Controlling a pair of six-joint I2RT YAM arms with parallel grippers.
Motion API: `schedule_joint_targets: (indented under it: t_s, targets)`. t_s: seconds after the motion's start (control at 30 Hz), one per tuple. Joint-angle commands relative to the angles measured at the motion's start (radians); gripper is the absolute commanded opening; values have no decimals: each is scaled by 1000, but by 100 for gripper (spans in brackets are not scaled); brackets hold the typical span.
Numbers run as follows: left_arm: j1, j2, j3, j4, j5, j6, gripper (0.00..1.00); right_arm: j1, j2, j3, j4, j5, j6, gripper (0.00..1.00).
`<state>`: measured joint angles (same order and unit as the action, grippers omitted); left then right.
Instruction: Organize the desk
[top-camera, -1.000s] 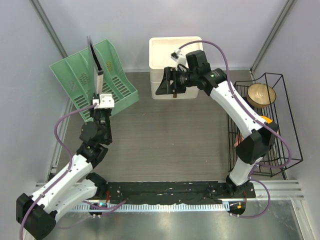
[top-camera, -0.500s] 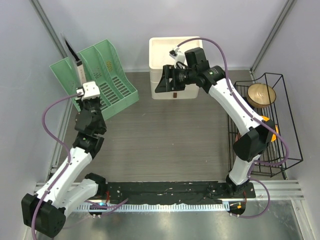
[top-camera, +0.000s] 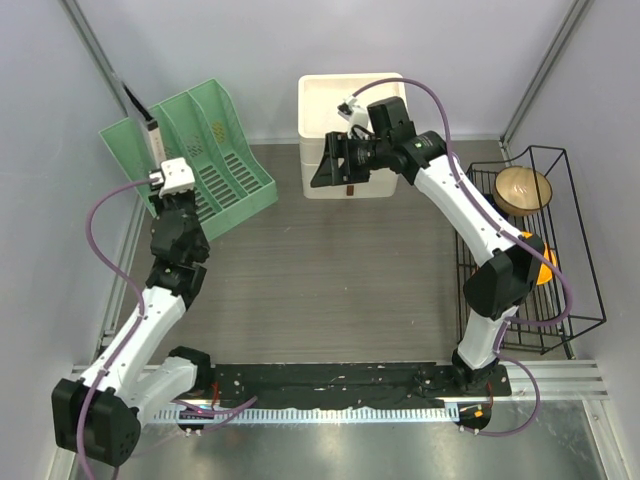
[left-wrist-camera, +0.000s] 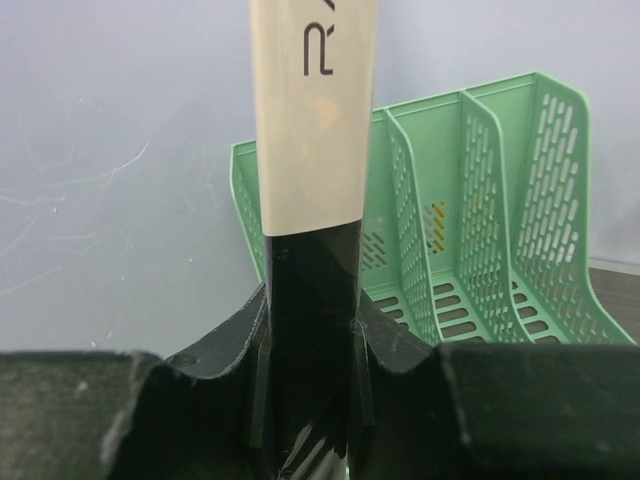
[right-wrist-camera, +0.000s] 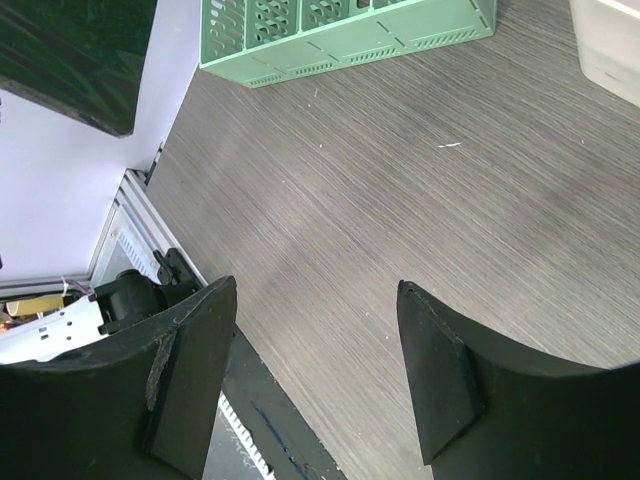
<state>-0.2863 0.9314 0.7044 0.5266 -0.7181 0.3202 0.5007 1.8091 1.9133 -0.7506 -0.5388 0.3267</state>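
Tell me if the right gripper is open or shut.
Open: the right gripper shows jaws apart, only bare desk between them.

A green slotted file rack (top-camera: 215, 150) with three compartments stands at the upper left of the overhead frame. A slim book (top-camera: 153, 135), cream above and black at its lower end, is upright by the rack's left end. A white bin (top-camera: 322, 92) sits at top centre, and at the right edge a black wire rack (top-camera: 583, 232) holds a wooden bowl (top-camera: 523, 189), with something orange (top-camera: 543, 262) below it.

Robotics lab cell, bare grey walls (top-camera: 260, 50), aluminium frame posts (top-camera: 95, 45), mounting rail (top-camera: 330, 385) along desk (top-camera: 330, 270) edge
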Motion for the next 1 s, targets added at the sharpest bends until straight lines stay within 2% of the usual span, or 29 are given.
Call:
schedule_joint_targets:
  t_s: [0.0,0.13,0.33,0.57,0.8,0.97]
  targets:
    - [59,18,20,145,55,-65,0,-8,1,33,8,-21,-14,70]
    - [174,50,33,128,135,-165,0,-7,6,33,7,-23,-14,70]
    - [256,119,32,176,219,-245,0,-8,13,35,10,-23,-15,70]
    - [274,201,-5,329,267,-262,0,-8,27,35,11,-35,-18,70]
    - [282,316,-45,557,299,-239,0,-13,39,13,11,-59,-28,70]
    - [282,374,-65,628,310,-245,0,-21,47,0,14,-73,-34,70]
